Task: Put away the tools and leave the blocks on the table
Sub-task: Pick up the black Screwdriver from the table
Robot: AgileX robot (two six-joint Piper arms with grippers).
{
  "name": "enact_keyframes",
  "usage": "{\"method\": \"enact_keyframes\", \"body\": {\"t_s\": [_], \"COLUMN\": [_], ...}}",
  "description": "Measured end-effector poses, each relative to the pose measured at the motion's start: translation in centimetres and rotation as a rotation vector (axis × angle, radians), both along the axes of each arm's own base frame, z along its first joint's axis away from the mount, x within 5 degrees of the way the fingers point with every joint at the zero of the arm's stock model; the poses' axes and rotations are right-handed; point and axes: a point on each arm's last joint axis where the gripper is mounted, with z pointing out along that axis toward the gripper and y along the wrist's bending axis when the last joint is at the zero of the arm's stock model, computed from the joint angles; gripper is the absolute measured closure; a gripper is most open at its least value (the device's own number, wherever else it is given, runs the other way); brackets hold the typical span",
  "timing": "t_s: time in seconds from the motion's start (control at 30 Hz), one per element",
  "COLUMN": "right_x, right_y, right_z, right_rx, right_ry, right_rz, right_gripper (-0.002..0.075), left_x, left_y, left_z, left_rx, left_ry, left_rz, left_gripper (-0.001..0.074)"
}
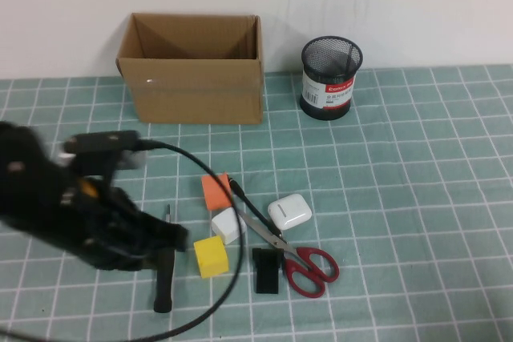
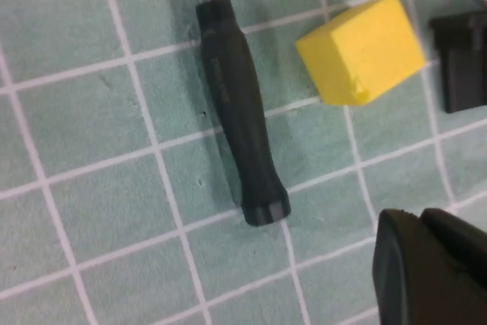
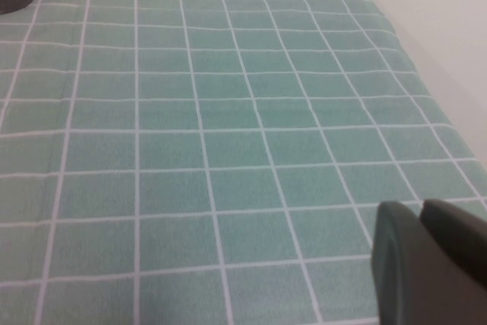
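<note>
High view: glossy rounded case (image 1: 289, 213).

Left arm (image 1: 72, 214) blurred, covers screwdriver (image 1: 165, 278) shaft.

The high camera sits up on the robot's side and tilts down over the table (image 1: 417, 158), taking in everything back to the cardboard box (image 1: 192, 70) and mesh pen cup (image 1: 331, 78) by the wall. The left wrist cam is way closer, staring almost straight down at the screwdriver (image 2: 240, 112) handle and the yellow block (image 2: 361, 51); both also show up low in the high view, so that patch is shared. The left gripper (image 2: 430, 268) pokes into its corner. The right wrist cam looks at a slant across bare grid toward the table's far edge, with the right gripper (image 3: 430, 264) in the corner and a sliver of the pen cup.
</note>
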Motion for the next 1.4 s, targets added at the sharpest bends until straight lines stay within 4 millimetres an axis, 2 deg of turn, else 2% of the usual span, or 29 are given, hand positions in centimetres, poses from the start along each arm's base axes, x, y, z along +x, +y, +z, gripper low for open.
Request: {"method": "enact_keyframes", "body": {"t_s": [0.13,0.2,0.27,0.37,0.47,0.6,0.8,1.1,1.27,1.4], "right_x": [0.0,0.0,0.0,0.0,0.0,0.0,0.0,0.0,0.0,0.0], "right_y": [0.0,0.0,0.0,0.0,0.0,0.0,0.0,0.0,0.0,0.0], "right_z": [0.0,0.0,0.0,0.0,0.0,0.0,0.0,0.0,0.0,0.0], "right_rx": [0.0,0.0,0.0,0.0,0.0,0.0,-0.002,-0.002,-0.002,-0.002], "right_ry": [0.0,0.0,0.0,0.0,0.0,0.0,0.0,0.0,0.0,0.0], "right_rz": [0.0,0.0,0.0,0.0,0.0,0.0,0.0,0.0,0.0,0.0], "right_gripper": [0.0733,0.0734,0.0733,0.0734,0.0734,0.0733,0.0734,0.0733,0.0733,0.0734], "left_x": [1.2,1.8,2.2,2.6,3.1,4.0,4.9,5.6,5.7,5.6], "left_y": [-1.4,-1.8,-1.9,-1.9,-1.8,-1.7,-2.1,-2.3,-2.6,-2.8], "left_z": [-1.4,-2.2,-3.0,-4.0,-4.6,-5.2,-6.7,-9.3,-9.6,-9.6], "left_rx": [0.057,0.077,0.105,0.144,0.166,0.177,0.174,0.224,0.248,0.259], "left_ry": [0.045,0.059,0.068,0.075,0.074,0.032,0.022,0.063,0.049,0.032], "left_rz": [-0.028,-0.052,-0.092,-0.125,-0.099,-0.002,0.048,0.03,-0.001,-0.026], "left_gripper": [0.0737,0.0713,0.0657,0.0533,0.0427,0.0383,0.0374,0.038,0.0447,0.0566]}}
